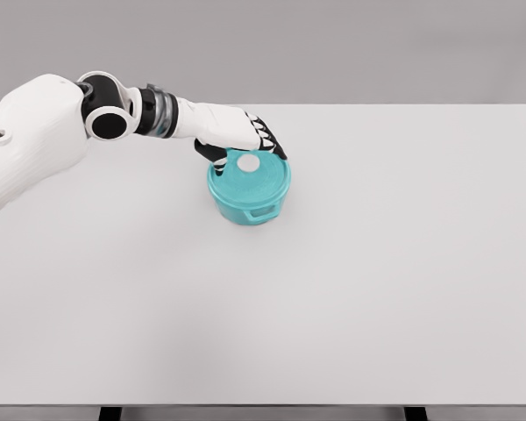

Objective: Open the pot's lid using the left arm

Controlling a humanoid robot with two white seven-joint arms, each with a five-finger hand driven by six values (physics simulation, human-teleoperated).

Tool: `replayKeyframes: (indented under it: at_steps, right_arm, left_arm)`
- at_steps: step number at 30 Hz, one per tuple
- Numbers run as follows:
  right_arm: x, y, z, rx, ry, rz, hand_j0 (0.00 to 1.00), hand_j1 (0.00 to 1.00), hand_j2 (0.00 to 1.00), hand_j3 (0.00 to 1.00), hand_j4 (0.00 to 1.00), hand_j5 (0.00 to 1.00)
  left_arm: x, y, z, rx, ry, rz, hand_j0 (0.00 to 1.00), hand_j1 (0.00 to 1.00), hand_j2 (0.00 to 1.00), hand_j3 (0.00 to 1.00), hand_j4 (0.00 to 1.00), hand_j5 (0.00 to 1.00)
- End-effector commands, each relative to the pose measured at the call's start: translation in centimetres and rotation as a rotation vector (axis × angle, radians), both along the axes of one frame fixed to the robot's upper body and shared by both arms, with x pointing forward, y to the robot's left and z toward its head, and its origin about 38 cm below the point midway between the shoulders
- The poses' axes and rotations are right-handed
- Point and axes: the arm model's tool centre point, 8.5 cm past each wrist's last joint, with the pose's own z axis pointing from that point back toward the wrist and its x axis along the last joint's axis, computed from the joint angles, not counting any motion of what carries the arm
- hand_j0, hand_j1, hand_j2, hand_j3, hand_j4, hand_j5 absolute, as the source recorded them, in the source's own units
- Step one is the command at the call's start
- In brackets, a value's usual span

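A teal pot (245, 209) stands on the white table, a little left of the middle and toward the back. Its teal lid (254, 181) sits on it, with a white round knob (247, 163) on top and a side handle (262, 212) facing the front. My left hand (243, 151) reaches in from the left and hovers at the lid's back edge. Its dark-tipped fingers (270, 143) curve down behind and to the right of the knob, and the thumb (217, 165) is to the knob's left. The knob shows uncovered between them; the hand holds nothing.
The white table (377, 289) runs wide to the right and toward the front edge. My left upper arm and shoulder (35, 132) fill the far left of the view. A grey wall lies behind the table.
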Motion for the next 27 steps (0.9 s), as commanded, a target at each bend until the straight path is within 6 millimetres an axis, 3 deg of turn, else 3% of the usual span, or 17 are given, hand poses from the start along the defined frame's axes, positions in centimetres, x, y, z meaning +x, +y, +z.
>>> replayKeyframes:
  at_steps: [1, 3, 4, 7, 11, 13, 15, 17, 19, 21, 24, 27]
  right_arm:
    - [0.0, 0.0, 0.0, 0.000, 0.000, 0.000, 1.00, 1.00, 1.00, 1.00, 1.00, 1.00]
    - [0.0, 0.0, 0.0, 0.000, 0.000, 0.000, 1.00, 1.00, 1.00, 1.00, 1.00, 1.00]
    - [0.0, 0.0, 0.0, 0.000, 0.000, 0.000, 1.00, 1.00, 1.00, 1.00, 1.00, 1.00]
    - [0.0, 0.0, 0.0, 0.000, 0.000, 0.000, 1.00, 1.00, 1.00, 1.00, 1.00, 1.00]
    - [0.0, 0.0, 0.0, 0.000, 0.000, 0.000, 1.00, 1.00, 1.00, 1.00, 1.00, 1.00]
    - [0.0, 0.0, 0.0, 0.000, 0.000, 0.000, 1.00, 1.00, 1.00, 1.00, 1.00, 1.00]
    - [0.0, 0.0, 0.0, 0.000, 0.000, 0.000, 1.00, 1.00, 1.00, 1.00, 1.00, 1.00]
    - [0.0, 0.0, 0.0, 0.000, 0.000, 0.000, 1.00, 1.00, 1.00, 1.00, 1.00, 1.00]
    - [0.0, 0.0, 0.0, 0.000, 0.000, 0.000, 1.00, 1.00, 1.00, 1.00, 1.00, 1.00]
    - [0.0, 0.0, 0.0, 0.000, 0.000, 0.000, 1.00, 1.00, 1.00, 1.00, 1.00, 1.00]
    - [0.0, 0.0, 0.0, 0.000, 0.001, 0.000, 1.00, 1.00, 1.00, 1.00, 1.00, 1.00]
    - [0.0, 0.0, 0.0, 0.000, 0.001, 0.000, 1.00, 1.00, 1.00, 1.00, 1.00, 1.00]
  left_arm:
    - [0.0, 0.1, -0.1, 0.009, -0.005, -0.001, 1.00, 1.00, 1.00, 1.00, 1.00, 1.00]
    - [0.0, 0.1, -0.1, 0.012, -0.004, -0.003, 1.00, 1.00, 1.00, 1.00, 1.00, 1.00]
    - [0.0, 0.1, -0.2, 0.016, -0.003, -0.004, 0.91, 0.91, 0.91, 0.91, 0.91, 0.91]
    - [-0.2, 0.1, -0.9, 0.034, 0.010, -0.008, 0.42, 0.42, 0.42, 0.42, 0.42, 0.42]
    - [-0.3, 0.2, -0.9, 0.030, 0.013, -0.007, 0.29, 0.29, 0.29, 0.29, 0.29, 0.29]
    - [-0.2, 0.3, -0.8, 0.021, 0.012, -0.004, 0.29, 0.29, 0.29, 0.29, 0.29, 0.29]
    - [0.0, 1.7, -0.1, 0.000, 0.008, 0.023, 0.29, 0.29, 0.29, 0.29, 0.29, 0.29]
    - [0.4, 3.6, 1.3, -0.024, 0.006, 0.059, 0.29, 0.29, 0.29, 0.29, 0.29, 0.29]
    - [0.5, 5.9, 4.0, -0.058, -0.044, 0.083, 0.29, 0.29, 0.29, 0.29, 0.29, 0.29]
    - [0.5, 9.4, 5.5, -0.066, -0.062, 0.141, 0.29, 0.29, 0.29, 0.29, 0.29, 0.29]
    - [0.4, 15.1, 5.1, -0.031, -0.058, 0.253, 0.29, 0.29, 0.29, 0.29, 0.29, 0.29]
    - [0.5, 22.4, 1.3, 0.018, 0.008, 0.450, 0.31, 0.31, 0.31, 0.31, 0.31, 0.31]
